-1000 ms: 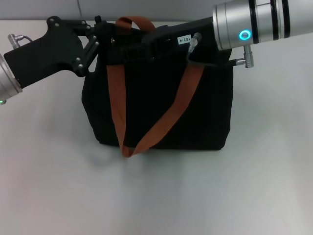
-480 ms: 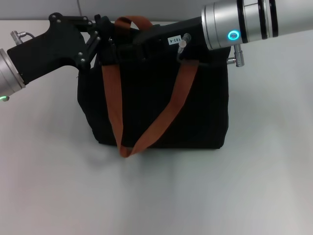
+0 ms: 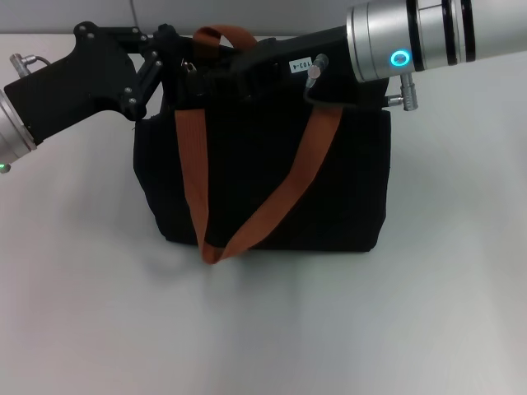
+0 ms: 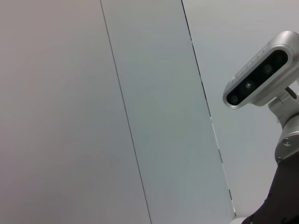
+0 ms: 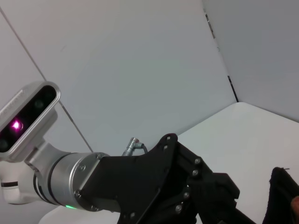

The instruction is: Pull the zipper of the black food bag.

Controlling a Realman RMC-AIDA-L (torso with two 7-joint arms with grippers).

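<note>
The black food bag (image 3: 263, 181) stands upright in the middle of the white table, with two orange-brown straps (image 3: 193, 164) hanging down its front. My left gripper (image 3: 179, 64) is at the bag's top left corner. My right gripper (image 3: 216, 76) reaches in from the right along the bag's top edge and ends close to the left gripper. The zipper pull is hidden by the black grippers and the bag top. The right wrist view shows the left gripper (image 5: 219, 196) and a scrap of the bag (image 5: 282, 191).
The white table (image 3: 263, 329) spreads out in front of the bag and to both sides. A grey wall stands behind it. The left wrist view shows only the wall and the right arm's wrist camera (image 4: 261, 77).
The right arm and the bag top first shifted a little to the left and the left arm slightly to the right, then the right arm eased slightly back to the right. The bag's base stays in place.
</note>
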